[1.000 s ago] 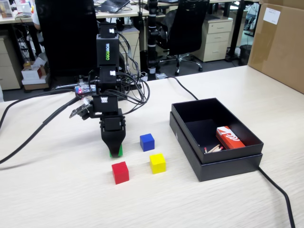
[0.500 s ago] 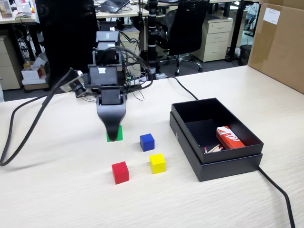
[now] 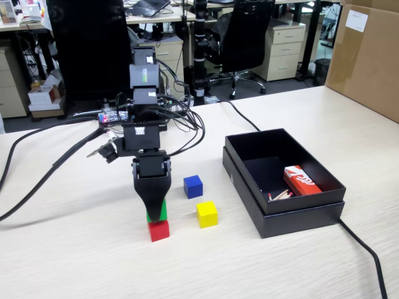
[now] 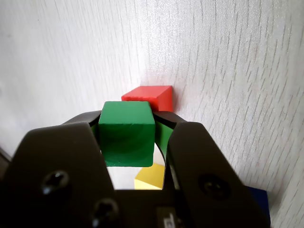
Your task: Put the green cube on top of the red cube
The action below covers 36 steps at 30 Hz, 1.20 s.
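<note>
My gripper (image 3: pixel 156 215) points straight down and is shut on the green cube (image 3: pixel 158 213). In the wrist view the green cube (image 4: pixel 127 135) sits clamped between the two black jaws of the gripper (image 4: pixel 129 124). The red cube (image 3: pixel 158 230) stands on the table directly under it, and the green cube's lower edge is at the red cube's top. I cannot tell whether they touch. In the wrist view the red cube (image 4: pixel 148 97) shows just beyond the green one.
A yellow cube (image 3: pixel 207 213) and a blue cube (image 3: pixel 193 186) stand to the right of the gripper. An open black box (image 3: pixel 324 196) holding a red-and-white packet (image 3: pixel 302 180) lies further right. Cables (image 3: pixel 37 180) trail on the table to the left.
</note>
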Motion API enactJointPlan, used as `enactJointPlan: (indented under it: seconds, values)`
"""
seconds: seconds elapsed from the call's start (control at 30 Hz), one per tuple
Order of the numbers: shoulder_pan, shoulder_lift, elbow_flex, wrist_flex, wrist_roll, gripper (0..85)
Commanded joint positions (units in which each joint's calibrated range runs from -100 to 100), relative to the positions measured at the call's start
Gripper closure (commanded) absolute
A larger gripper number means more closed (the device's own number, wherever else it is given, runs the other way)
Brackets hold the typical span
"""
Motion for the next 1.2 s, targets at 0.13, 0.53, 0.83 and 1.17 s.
enactJointPlan:
  seconds: [0.13,0.53,0.83,1.17]
  values:
    - [0.44,-1.30,3.64,-0.43,0.20,84.6]
    - [0.63,-1.99,0.92,-0.43,0.44,84.6]
    - [0.54,-3.14,1.83,-1.73,0.63,84.6]
    - [0.59,-3.25,1.01,-2.07,0.24,50.4]
